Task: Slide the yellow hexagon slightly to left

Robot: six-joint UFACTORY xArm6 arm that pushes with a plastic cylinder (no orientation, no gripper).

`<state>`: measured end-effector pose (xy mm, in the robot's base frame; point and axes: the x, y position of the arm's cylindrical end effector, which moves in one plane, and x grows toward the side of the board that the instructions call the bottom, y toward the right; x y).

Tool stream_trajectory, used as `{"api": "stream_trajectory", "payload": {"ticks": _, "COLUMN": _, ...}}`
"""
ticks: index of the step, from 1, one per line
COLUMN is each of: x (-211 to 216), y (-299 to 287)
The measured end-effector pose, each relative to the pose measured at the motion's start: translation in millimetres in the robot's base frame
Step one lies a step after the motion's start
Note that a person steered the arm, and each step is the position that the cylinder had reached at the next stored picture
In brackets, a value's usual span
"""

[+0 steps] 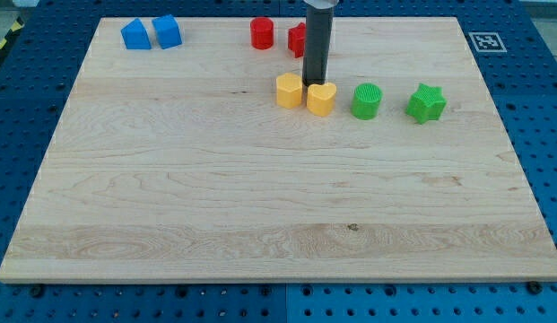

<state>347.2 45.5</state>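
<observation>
Pale wood desk (260,206), visible grain, rectangular, sitting on a blue perforated base (529,135). Small black-and-white marker tag (483,41) at the desk's top right corner.

The tool is a plain dark rod (317,45), smooth and cylindrical, coming down from the view's top. No jaws on it, so open or closed does not apply. My tip (314,83) sits at the upper edge of the gap between the two yellow blocks, just behind them, close to both. Cannot tell if it touches either.

Yellow hexagon (290,91): upper middle of the desk, just left of the tip, matte, flat top. Yellow heart (321,99) just right of it, nearly touching, notched top.

Green cylinder (367,100) right of the heart, ribbed top surface. Green star (427,102) further right, well apart from the yellows, ribbed too. These four form a rough row.

Red cylinder (262,33) near the top edge, left of the rod. Another red block (297,39) partly hidden behind the rod, shape unclear.

Two blue blocks at top left, side by side, almost touching: blue triangular block (134,34) with a peaked top, and blue block (167,30) right of it, angular, exact shape unclear.
</observation>
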Motion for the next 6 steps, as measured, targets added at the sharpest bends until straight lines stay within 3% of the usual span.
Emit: {"api": "stream_trajectory", "payload": {"ticks": 6, "x": -12.0, "y": -7.7}}
